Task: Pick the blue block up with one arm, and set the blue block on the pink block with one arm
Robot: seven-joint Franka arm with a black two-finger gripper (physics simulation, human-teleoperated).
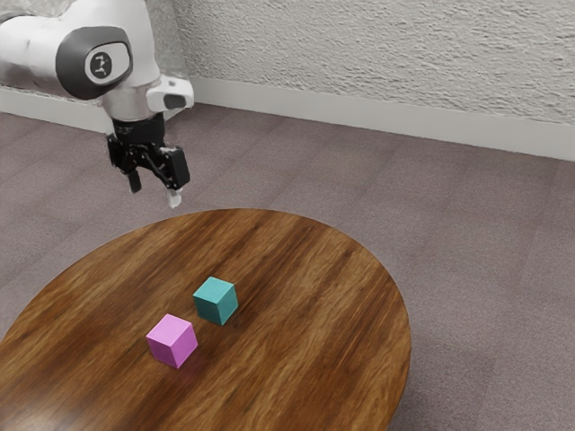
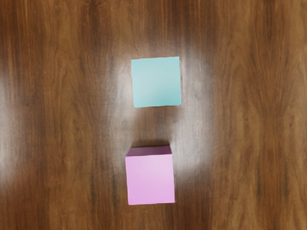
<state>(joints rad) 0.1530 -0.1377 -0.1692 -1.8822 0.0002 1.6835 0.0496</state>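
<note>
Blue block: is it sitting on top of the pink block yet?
No, the blue block rests on the table beside the pink block, with bare wood between them.

Soft, even light falls from above on the glossy worktop [image 1: 296, 260], which carries a pale sheen in the wrist view around the blue block [image 2: 156, 81] and pink block [image 2: 149, 178] (darker toward the edges), while both cast only faint, short shadows in the exterior view.

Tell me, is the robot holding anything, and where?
Nothing. The gripper hangs open above the table; the blue block sits on it untouched.
</note>
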